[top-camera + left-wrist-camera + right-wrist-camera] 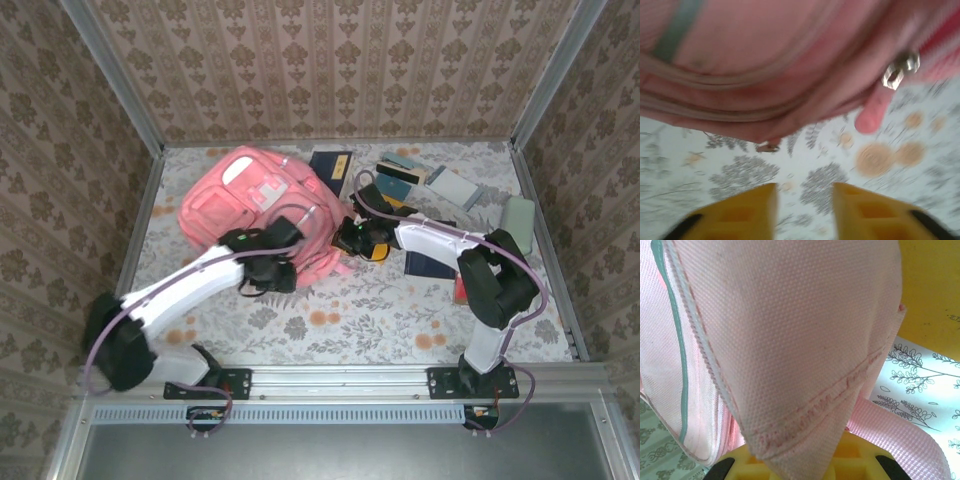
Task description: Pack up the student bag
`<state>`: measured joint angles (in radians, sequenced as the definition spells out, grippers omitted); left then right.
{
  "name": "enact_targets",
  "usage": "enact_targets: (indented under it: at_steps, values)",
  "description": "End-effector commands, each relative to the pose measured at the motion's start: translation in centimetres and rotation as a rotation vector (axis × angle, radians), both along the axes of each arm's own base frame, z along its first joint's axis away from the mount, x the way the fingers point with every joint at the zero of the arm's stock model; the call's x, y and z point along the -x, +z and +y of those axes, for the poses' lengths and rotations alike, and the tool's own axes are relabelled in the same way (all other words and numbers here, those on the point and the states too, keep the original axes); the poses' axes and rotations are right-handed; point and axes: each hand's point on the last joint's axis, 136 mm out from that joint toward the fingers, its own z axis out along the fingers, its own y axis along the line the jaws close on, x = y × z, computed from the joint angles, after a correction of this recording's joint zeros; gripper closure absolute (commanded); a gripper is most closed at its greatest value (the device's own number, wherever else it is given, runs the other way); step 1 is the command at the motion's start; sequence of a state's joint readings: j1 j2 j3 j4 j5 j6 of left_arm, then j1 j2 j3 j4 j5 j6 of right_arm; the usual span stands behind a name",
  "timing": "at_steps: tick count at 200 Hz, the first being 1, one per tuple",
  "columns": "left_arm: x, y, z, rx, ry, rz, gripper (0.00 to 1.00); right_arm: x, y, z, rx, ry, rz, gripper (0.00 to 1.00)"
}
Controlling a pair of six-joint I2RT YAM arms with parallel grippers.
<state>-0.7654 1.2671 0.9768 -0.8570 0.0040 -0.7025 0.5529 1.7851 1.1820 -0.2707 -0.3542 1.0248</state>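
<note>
Pink bag, one only, lies on the far left part of the flowered table. Left gripper hovers just off its near edge, two yellow fingers apart, nothing between. Right gripper is clamped on bag fabric at the right edge. Farther right lie overlapping books, too heaped to count.

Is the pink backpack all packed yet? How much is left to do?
Hardly started. Done: nothing looks packed, since the books lie on the table beside the student bag. In hand: the right gripper pinches the bag's pink fabric, and the left gripper is open beside the bag, holding nothing. Left: putting everything inside.
</note>
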Motion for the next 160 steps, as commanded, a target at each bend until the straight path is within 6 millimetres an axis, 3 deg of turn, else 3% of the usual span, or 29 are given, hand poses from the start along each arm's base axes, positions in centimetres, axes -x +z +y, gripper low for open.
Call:
enact_targets:
  at_steps: [1, 31, 77, 122, 160]
  values:
    - [-1.9, 2.5, -2.1, 0.402, 0.159, -0.057, 0.57, -1.3, 4.2, 1.5, -0.099, 0.018, -0.126, 1.0]
    - [-2.7, 3.5, -1.4, 0.551, 0.2, -0.109, 0.57, -1.3, 4.2, 1.7, -0.1, 0.021, -0.129, 1.0]
    - [-3.3, 3.0, -3.6, 0.637, 0.168, -0.1, 0.57, -1.0, 4.2, 2.5, -0.109, 0.033, -0.125, 1.0]
    - [-4.1, 1.4, -5.1, 0.628, 0.143, -0.07, 0.57, -0.7, 4.4, 2.9, -0.111, 0.043, -0.125, 1.0]
    - [-3.7, -0.3, -4.2, 0.525, 0.135, -0.047, 0.59, -0.5, 4.6, 2.9, -0.108, 0.043, -0.127, 1.0]
